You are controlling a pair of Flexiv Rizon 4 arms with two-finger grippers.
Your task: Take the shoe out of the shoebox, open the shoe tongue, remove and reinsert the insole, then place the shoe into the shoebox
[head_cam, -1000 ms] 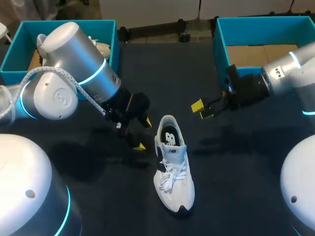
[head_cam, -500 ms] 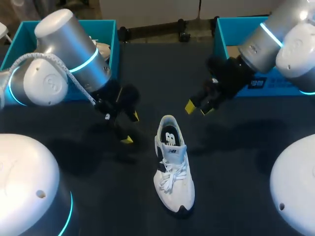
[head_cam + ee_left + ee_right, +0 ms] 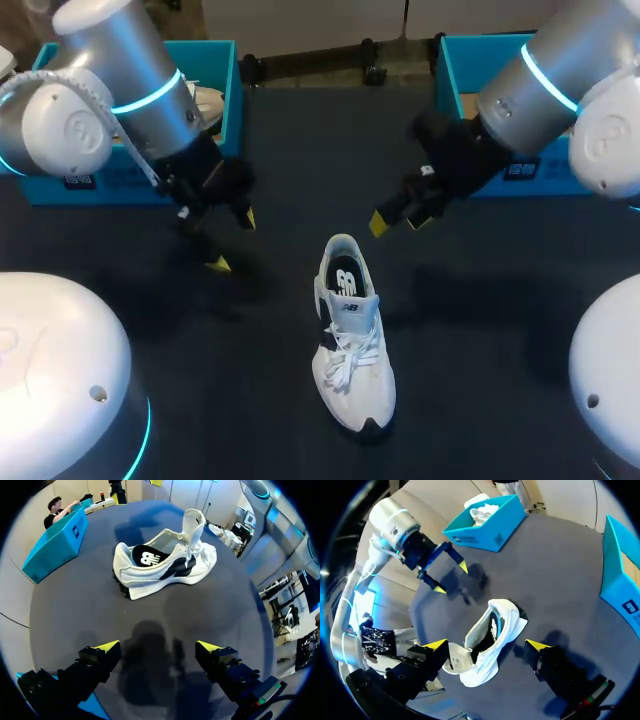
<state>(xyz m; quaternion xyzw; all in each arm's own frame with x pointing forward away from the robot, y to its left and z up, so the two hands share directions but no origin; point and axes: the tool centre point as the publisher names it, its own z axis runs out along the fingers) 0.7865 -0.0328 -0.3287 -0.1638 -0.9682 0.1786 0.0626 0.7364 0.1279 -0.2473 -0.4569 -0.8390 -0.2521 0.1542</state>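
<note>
A white shoe [image 3: 352, 335] with a dark insole lies on the black table [image 3: 300, 150], its heel toward the far side and its laces loose. My left gripper [image 3: 231, 241] hangs open to the left of the heel, well clear of it. Past the heel on the right, my right gripper [image 3: 395, 221] is open and holds nothing. In the left wrist view the shoe [image 3: 165, 562] stands on its sole ahead of the open left gripper [image 3: 159, 650]. The right wrist view looks down on the shoe [image 3: 487, 640] below the open right gripper [image 3: 487, 644], with my left gripper [image 3: 451, 577] beyond.
A teal shoebox [image 3: 232, 110] at the far left holds a second white shoe [image 3: 207, 100]. Another teal shoebox [image 3: 452, 75] stands at the far right with a brown cardboard floor. The same boxes show as the left box [image 3: 487, 522] and right box [image 3: 620, 585].
My left gripper has drawn back to the left, away from the shoe. My right arm swung in from the right edge, its gripper now a little farther left and higher. The shoe has not moved.
</note>
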